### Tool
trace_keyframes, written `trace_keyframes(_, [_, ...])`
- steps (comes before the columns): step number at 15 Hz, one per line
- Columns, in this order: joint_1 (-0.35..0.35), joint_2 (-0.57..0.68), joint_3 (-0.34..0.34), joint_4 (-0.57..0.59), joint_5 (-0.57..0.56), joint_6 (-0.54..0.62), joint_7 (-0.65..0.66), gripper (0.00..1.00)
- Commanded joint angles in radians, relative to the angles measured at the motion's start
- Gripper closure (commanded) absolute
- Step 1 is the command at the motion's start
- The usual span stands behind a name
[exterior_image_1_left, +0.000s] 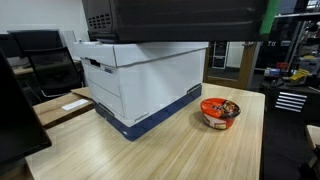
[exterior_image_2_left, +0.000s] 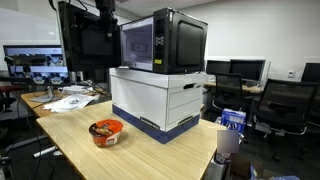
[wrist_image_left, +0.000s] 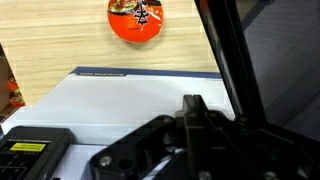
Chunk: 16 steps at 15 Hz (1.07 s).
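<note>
A black microwave (exterior_image_2_left: 163, 40) stands on a white storage box (exterior_image_2_left: 160, 98) on the wooden table (exterior_image_2_left: 70, 150). My arm (exterior_image_2_left: 101, 12) hangs by the microwave's upper front corner. In the wrist view my gripper (wrist_image_left: 193, 106) is shut, its two fingers pressed together with nothing seen between them, right beside a black slanted edge of the microwave (wrist_image_left: 235, 70). Below it lie the box's white lid (wrist_image_left: 130, 100) and a black part with a yellow label (wrist_image_left: 30, 152). A red noodle bowl (wrist_image_left: 137, 18) sits on the table beyond the box.
The red bowl (exterior_image_1_left: 219, 111) (exterior_image_2_left: 106, 131) stands alone on the table near the box. Papers (exterior_image_2_left: 68, 100) lie at the table's far end. Monitors (exterior_image_2_left: 35, 60) and office chairs (exterior_image_1_left: 45, 65) surround the table. A blue-and-white packet (exterior_image_2_left: 232, 120) sits at a table corner.
</note>
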Motion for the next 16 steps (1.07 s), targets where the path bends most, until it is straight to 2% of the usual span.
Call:
trace_keyframes(1, [0.012, -0.042, -0.007, -0.067, 0.024, -0.001, -0.088, 0.95])
trace_keyframes(7, [0.031, -0.089, -0.026, -0.156, 0.071, 0.111, -0.294, 0.96])
trace_keyframes(16, [0.029, -0.164, -0.043, -0.072, 0.044, 0.053, -0.27, 0.96])
